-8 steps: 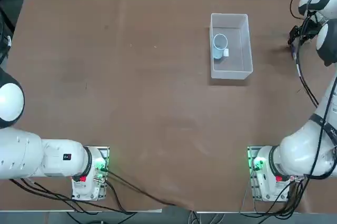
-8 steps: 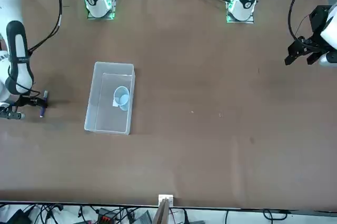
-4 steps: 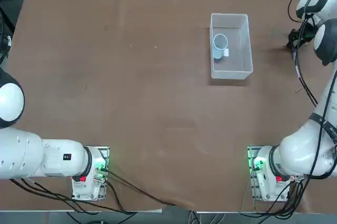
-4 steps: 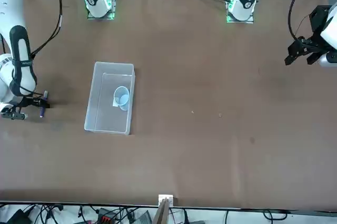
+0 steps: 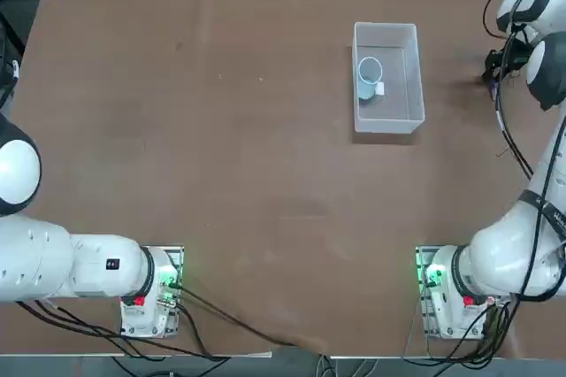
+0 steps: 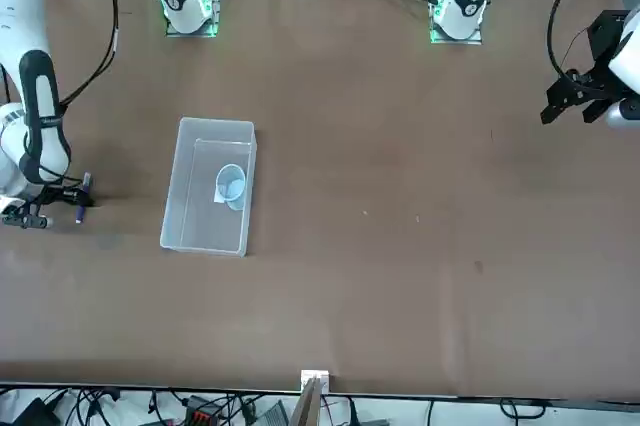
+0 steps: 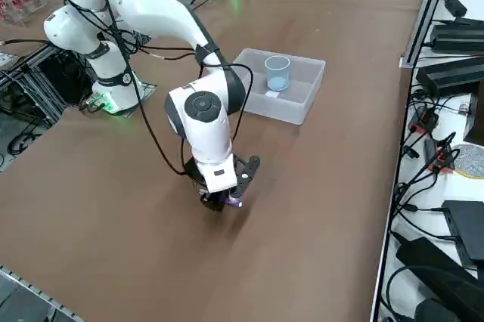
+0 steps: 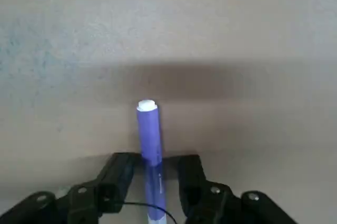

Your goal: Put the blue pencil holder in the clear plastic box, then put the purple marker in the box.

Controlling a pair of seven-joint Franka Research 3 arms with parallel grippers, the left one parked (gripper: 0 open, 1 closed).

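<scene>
The purple marker (image 8: 149,134) lies flat on the brown table, its white end pointing away from my wrist. My right gripper (image 8: 155,163) is down at the table and straddles it, open, with a narrow gap still showing beside one finger (image 8: 189,174). From the front the marker (image 6: 80,196) sits at the table's left side, about a box width from the clear plastic box (image 6: 205,234). The blue pencil holder (image 5: 368,76) stands upright inside the box (image 5: 389,126), beside a small white label. From the side the gripper (image 7: 227,199) sits low, nearer the camera than the box (image 7: 286,107).
The parked left arm's gripper (image 6: 565,106) hangs at the opposite side of the table. Cables and power bricks (image 7: 454,72) lie on a shelf beyond the table's far edge. Both arm bases (image 5: 442,293) stand at the near edge.
The right gripper's fingers have come closer together around the marker, and the wrist has settled slightly. Box and pencil holder have not moved.
</scene>
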